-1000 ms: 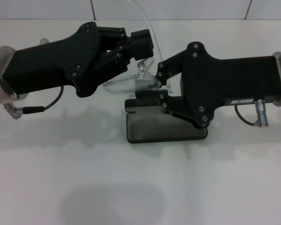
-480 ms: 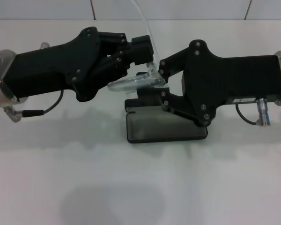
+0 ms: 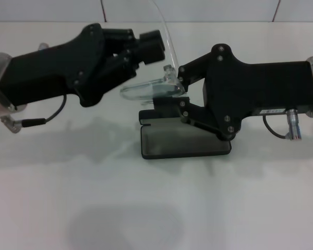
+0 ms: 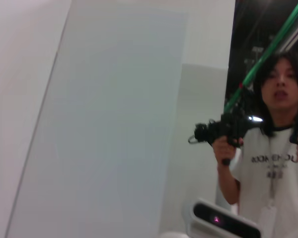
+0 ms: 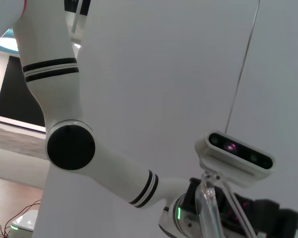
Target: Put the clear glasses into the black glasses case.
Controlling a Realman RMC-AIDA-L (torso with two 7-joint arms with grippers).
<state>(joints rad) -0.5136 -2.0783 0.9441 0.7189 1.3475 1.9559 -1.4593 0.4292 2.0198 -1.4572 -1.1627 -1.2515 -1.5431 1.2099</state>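
One pair of clear glasses, one black glasses case, two grippers.

- We see our left gripper, a matt black angular housing studded with small round screws, ending in a short black cylinder.
- Our right gripper is a matching black block with hinged linkage plates, screws at the pivots and a small pale label strip along one edge.
- Behind each housing sits a silver metal wrist collar.
- A thin black cable loops from a silver plug beside each collar.
- The right wrist view shows our white arm with paired black bands and a round black joint cap.
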